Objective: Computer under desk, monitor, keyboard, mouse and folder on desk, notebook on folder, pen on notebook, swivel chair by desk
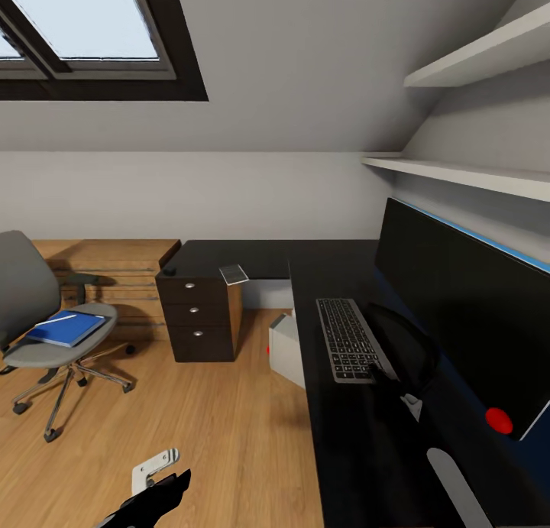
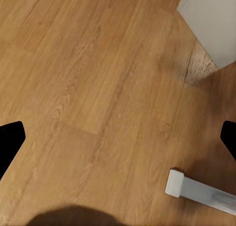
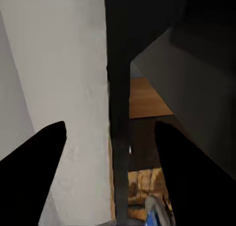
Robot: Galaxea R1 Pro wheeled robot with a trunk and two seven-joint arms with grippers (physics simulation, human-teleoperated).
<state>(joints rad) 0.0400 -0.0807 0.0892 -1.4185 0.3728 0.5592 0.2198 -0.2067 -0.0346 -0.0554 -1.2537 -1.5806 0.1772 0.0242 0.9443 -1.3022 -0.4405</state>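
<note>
The black desk (image 1: 336,436) runs along the right, and its drawers (image 1: 197,311) stand at the far corner. On it stand the monitor (image 1: 466,322) and, in front of it, the keyboard (image 1: 347,337). A grey notebook (image 1: 234,274) and a small black mouse (image 1: 169,271) lie on the desk's far wing. The computer (image 1: 286,351) sits on the floor under the desk edge. The blue folder (image 1: 67,328) with the pen (image 1: 57,319) on it rests on the swivel chair (image 1: 34,306) at left. My left gripper (image 2: 118,140) hangs open over bare floor. My right gripper (image 3: 113,177) is open with nothing held.
An oak drawer chest (image 1: 114,272) stands behind the chair against the wall. White shelves (image 1: 473,176) hang above the monitor. A small white bracket-like piece (image 1: 153,467) is part of my left gripper (image 1: 156,497). Open floor lies between chair and desk.
</note>
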